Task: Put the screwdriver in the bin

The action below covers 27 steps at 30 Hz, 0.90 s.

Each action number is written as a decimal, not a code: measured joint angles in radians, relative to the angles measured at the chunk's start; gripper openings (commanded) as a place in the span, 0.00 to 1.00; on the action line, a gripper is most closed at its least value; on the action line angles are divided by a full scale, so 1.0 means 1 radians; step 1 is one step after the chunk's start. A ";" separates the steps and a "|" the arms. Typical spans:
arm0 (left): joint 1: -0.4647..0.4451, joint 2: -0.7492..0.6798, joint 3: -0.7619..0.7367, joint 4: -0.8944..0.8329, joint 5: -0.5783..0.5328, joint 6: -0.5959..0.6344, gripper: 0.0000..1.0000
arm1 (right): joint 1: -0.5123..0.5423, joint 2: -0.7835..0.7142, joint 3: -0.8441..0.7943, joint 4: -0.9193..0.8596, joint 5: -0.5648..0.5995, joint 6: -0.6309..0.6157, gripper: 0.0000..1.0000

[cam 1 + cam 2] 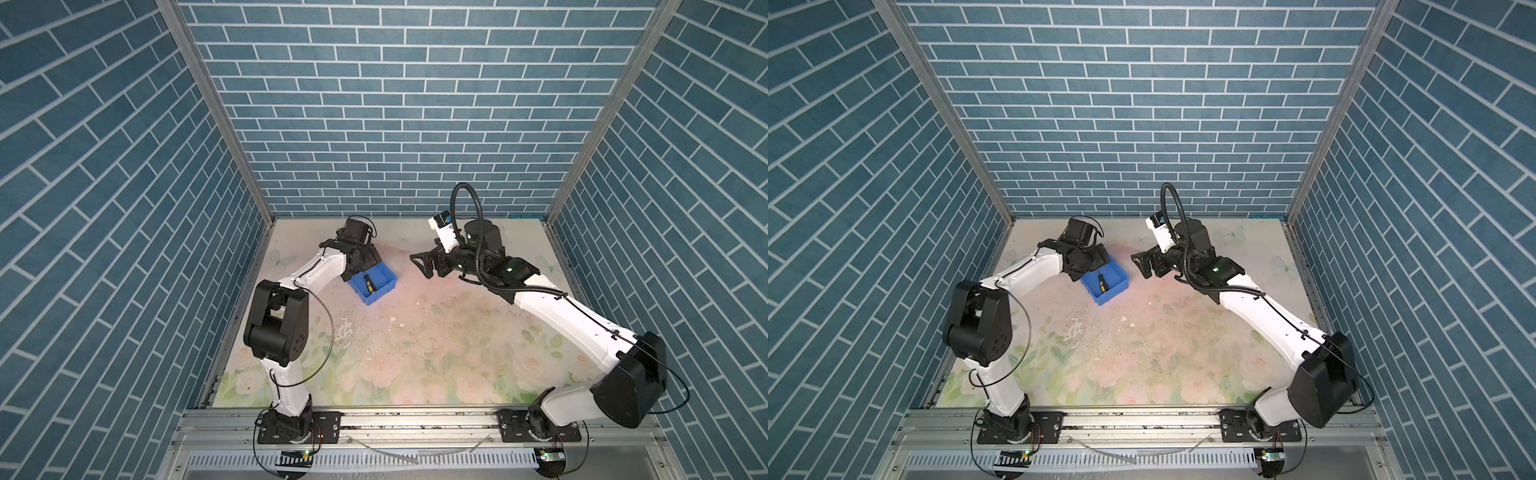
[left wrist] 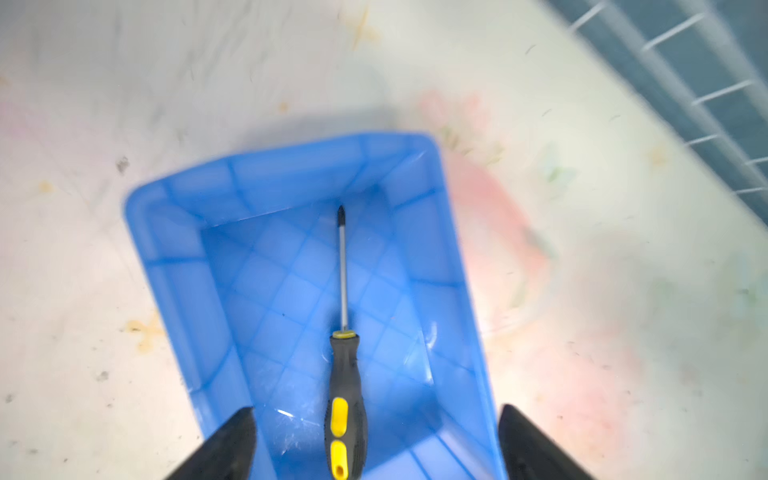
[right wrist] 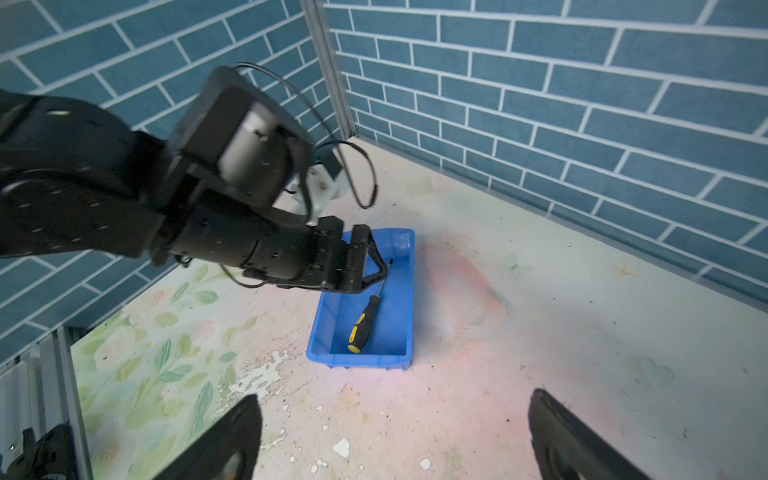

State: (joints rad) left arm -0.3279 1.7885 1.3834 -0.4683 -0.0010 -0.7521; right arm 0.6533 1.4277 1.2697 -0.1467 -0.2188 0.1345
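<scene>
Blue brick-pattern walls [image 1: 104, 166] box the cell on three sides, with a floral table mat [image 1: 415, 353] underneath whose paint is chipped near the middle. Left arm [image 1: 316, 266] comes up from its front-left base, elbow high, wrist bent over the far-left end of the bin [image 1: 384, 279]. Left gripper [image 1: 365, 261] hangs above that end with the jaws spread wide and nothing between them. In the left wrist view its two black fingers [image 2: 232, 440] sit well apart at the frame edges and neither touches the screwdriver [image 2: 345, 374]. That view is motion-blurred, though the gaps are plain. Screwdriver lies flat on the bin floor, fully inside the walls and roughly along the long axis. In both top views its yellow-and-black handle is toward the near end and the shaft runs toward the gripper end. In the right wrist view the shaft tip lines up close to one left finger [image 3: 376, 266], and I can't tell from that angle whether they touch. Bin is bright blue plastic with a rimmed edge, sitting skewed on the mat, left of centre in the back half. Bare mat lies between it and the right gripper [image 1: 419, 266], which is well apart from the bin. Right gripper is off the table, pointed back toward the bin, jaws fully apart and empty; the right wrist view shows both fingers [image 3: 232, 436] wide with only mat between. A black corrugated cable [image 1: 461, 208] loops above that wrist. Right arm [image 1: 582, 324] runs down to its front-right base.
</scene>
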 measured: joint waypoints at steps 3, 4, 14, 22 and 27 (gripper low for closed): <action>0.000 -0.090 -0.058 0.051 -0.020 0.056 1.00 | -0.038 -0.018 -0.023 0.035 0.014 0.034 0.99; 0.000 -0.125 -0.086 0.070 -0.029 0.081 1.00 | -0.051 -0.024 -0.033 0.045 0.023 0.048 0.99; 0.001 -0.488 -0.465 0.361 -0.122 0.369 1.00 | -0.230 -0.134 -0.206 0.142 0.215 0.192 0.99; 0.067 -0.613 -0.720 0.575 -0.182 0.623 1.00 | -0.383 -0.236 -0.502 0.281 0.372 0.124 0.97; 0.143 -0.620 -0.866 0.672 -0.187 0.736 1.00 | -0.507 -0.196 -0.661 0.377 0.414 0.066 0.98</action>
State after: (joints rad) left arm -0.1852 1.1683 0.5179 0.2039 -0.1875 -0.0162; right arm 0.1467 1.2320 0.6083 0.2302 0.1955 0.2005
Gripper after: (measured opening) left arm 0.996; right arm 0.974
